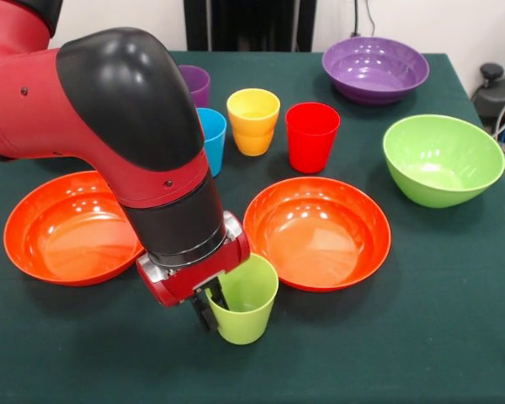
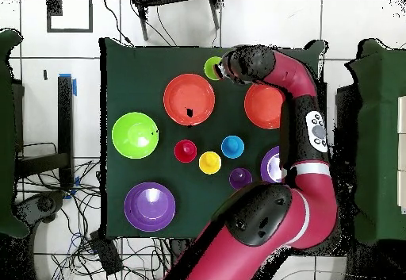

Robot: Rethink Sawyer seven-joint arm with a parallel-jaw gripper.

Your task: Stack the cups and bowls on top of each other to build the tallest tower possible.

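My gripper (image 1: 212,305) is shut on the near-left rim of the light green cup (image 1: 246,301), with one finger inside and one outside. The cup stands upright at the table's front between the two orange bowls (image 1: 67,227) (image 1: 317,231). In the overhead view the gripper (image 2: 221,66) and the light green cup (image 2: 211,67) are at the top edge. The purple (image 1: 195,82), blue (image 1: 213,136), yellow (image 1: 253,120) and red (image 1: 311,135) cups stand in a row behind. A purple bowl (image 1: 375,69) and the light green bowl (image 1: 442,160) are at the right. No tower is in view; each piece stands alone.
My arm covers the left middle of the table in the front view. In the overhead view it hides part of one orange bowl (image 2: 258,106) and most of a second purple bowl (image 2: 271,164). Chairs and cables surround the green-covered table (image 2: 127,70).
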